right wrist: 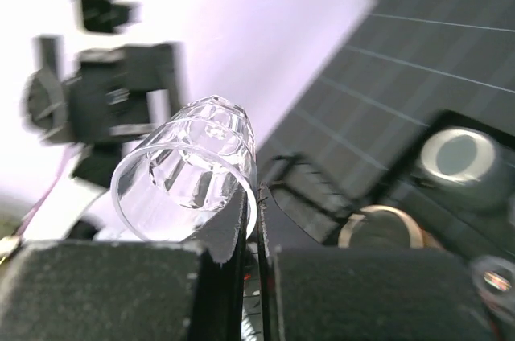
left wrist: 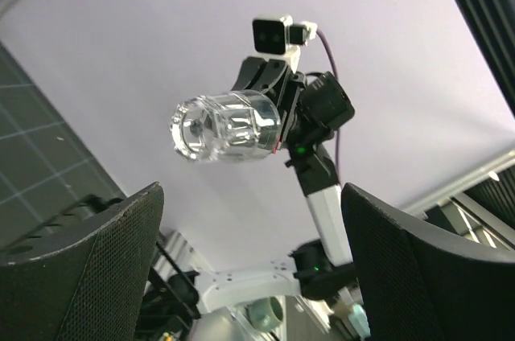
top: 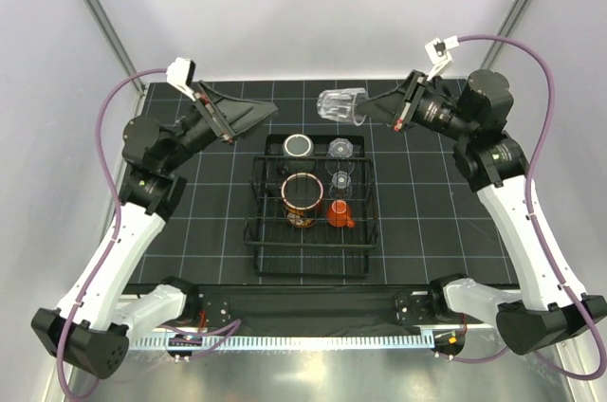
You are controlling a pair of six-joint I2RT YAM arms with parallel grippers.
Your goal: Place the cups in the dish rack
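Observation:
My right gripper [top: 370,113] [right wrist: 257,200] is shut on the rim of a small clear cup [top: 341,105] [right wrist: 183,174] [left wrist: 225,125], holding it on its side in the air over the far edge of the black wire dish rack [top: 254,231]. In the rack stand the large mug [top: 303,199] [right wrist: 378,232], grey inside a tan rim, a small orange cup [top: 339,213], two clear cups [top: 340,148] [top: 341,180] and a grey-green cup [top: 298,144] [right wrist: 459,156]. Raised at the far left, my left gripper [top: 258,115] [left wrist: 251,192] is open and empty, pointing toward the held cup.
The rack sits in the middle of a black gridded mat [top: 427,212]. White walls and metal frame posts [top: 95,13] stand behind the table. Both arm bases are at the near edge [top: 313,307].

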